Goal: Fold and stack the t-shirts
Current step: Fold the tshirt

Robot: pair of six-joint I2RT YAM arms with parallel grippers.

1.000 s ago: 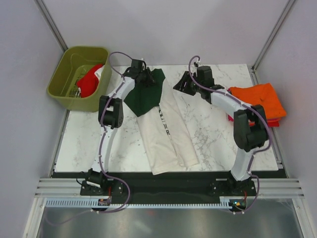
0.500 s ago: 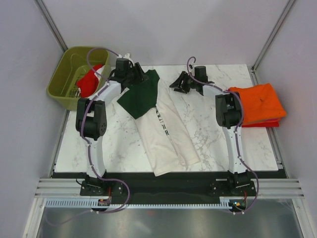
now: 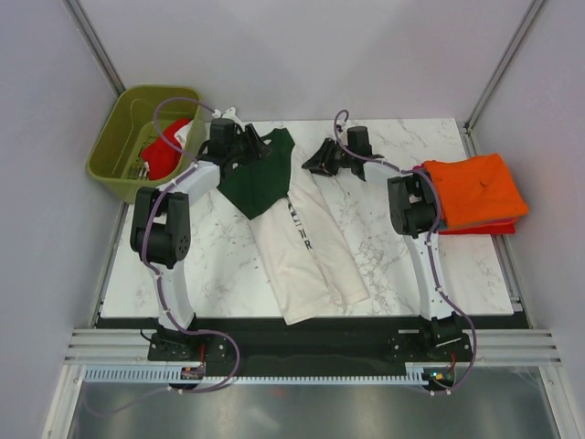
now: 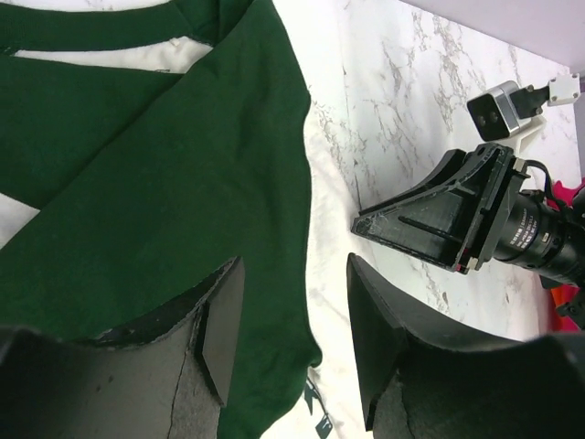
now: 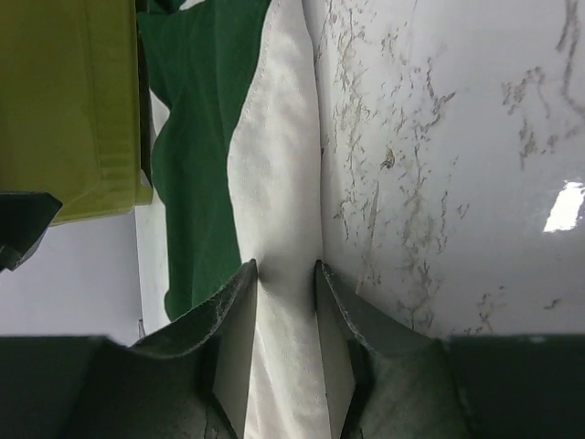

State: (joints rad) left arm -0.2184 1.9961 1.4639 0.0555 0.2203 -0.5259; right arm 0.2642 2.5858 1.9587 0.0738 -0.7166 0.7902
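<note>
Cream t-shirt (image 3: 306,247) lying half-folded mid-desk (image 3: 366,229), left hand (image 4: 292,352) released over green sleeve (image 4: 164,201), right hand (image 5: 285,302) pinching cream edge; risk of thin pinch slipping, undoing fold.

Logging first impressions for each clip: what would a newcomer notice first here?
The long cream t-shirt with a dark green sleeve lies mid-table, both arms reaching to its far end. The right gripper pinches the cream edge there. Folded orange t-shirts sit at the right, an olive bin far left.
</note>
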